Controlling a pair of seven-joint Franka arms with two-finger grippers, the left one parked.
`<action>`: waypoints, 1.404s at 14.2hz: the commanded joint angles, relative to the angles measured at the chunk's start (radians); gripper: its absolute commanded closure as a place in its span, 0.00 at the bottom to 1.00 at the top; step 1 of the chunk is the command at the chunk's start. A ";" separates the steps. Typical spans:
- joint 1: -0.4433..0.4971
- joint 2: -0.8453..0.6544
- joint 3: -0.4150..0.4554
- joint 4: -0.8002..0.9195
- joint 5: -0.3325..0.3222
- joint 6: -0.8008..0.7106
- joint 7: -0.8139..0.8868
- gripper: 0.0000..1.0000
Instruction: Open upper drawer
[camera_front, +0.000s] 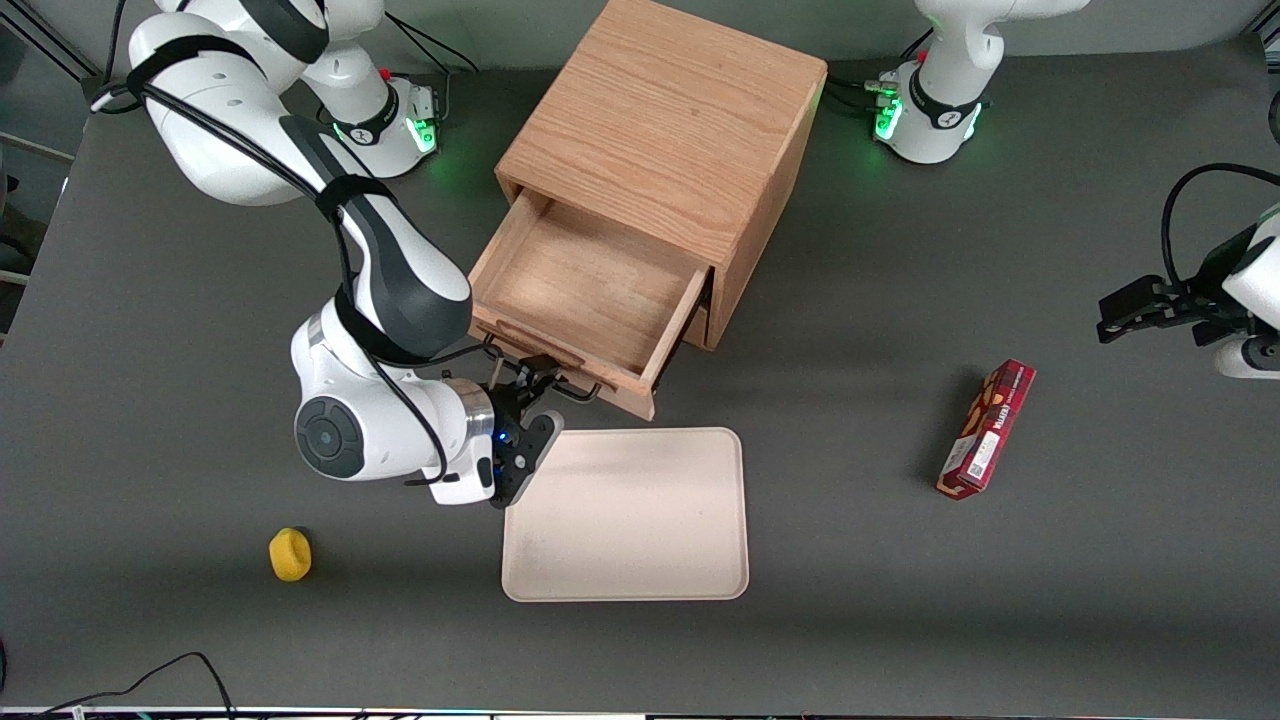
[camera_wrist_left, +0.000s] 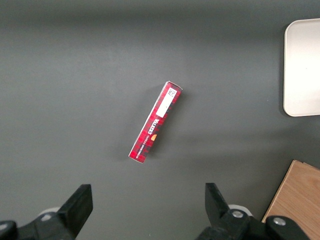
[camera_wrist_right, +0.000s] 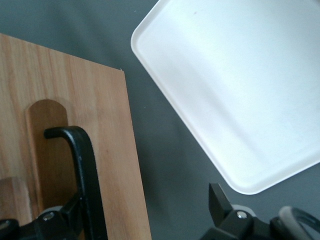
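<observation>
The oak cabinet (camera_front: 665, 120) stands at the middle of the table. Its upper drawer (camera_front: 590, 290) is pulled well out toward the front camera, and its shallow wooden tray is bare inside. The bottom drawer is hidden beneath it. My right gripper (camera_front: 535, 385) is at the drawer front, by the black wire handle (camera_front: 578, 393). In the right wrist view the light wood front (camera_wrist_right: 110, 125) and the handle (camera_wrist_right: 82, 165) show close up. The gripper (camera_wrist_right: 145, 200) is open. One finger (camera_wrist_right: 55, 222) lies against the handle and the other (camera_wrist_right: 218, 199) stands apart over the table.
A beige tray (camera_front: 625, 515) lies on the table just in front of the open drawer, close to the gripper; it also shows in the right wrist view (camera_wrist_right: 240, 90). A yellow object (camera_front: 290, 553) lies nearer the front camera. A red box (camera_front: 987, 428) lies toward the parked arm's end.
</observation>
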 joint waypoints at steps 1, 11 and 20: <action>0.010 0.044 -0.042 0.092 -0.034 -0.023 -0.021 0.00; 0.005 0.045 -0.103 0.129 -0.032 -0.063 -0.094 0.00; -0.007 -0.286 -0.096 0.117 -0.026 -0.152 0.010 0.00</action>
